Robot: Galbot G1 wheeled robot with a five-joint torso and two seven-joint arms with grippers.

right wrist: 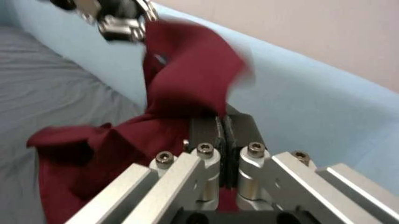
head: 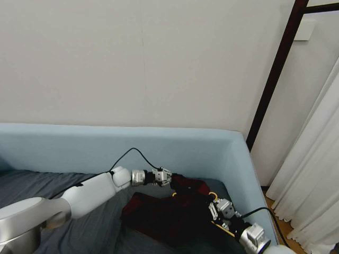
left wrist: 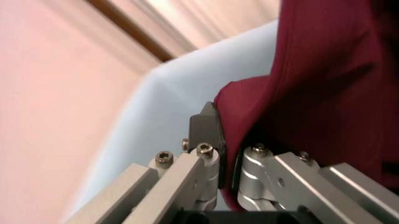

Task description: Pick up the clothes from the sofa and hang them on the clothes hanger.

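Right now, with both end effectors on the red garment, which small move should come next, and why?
Probably raise both arms a little, together. The left end effector and right end effector are each shut on the garment, yet most of it lies bunched on the sofa. Lifting would free it.

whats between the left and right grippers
The garment. In the head view it runs from the left gripper to the right gripper, and both are shut on it.
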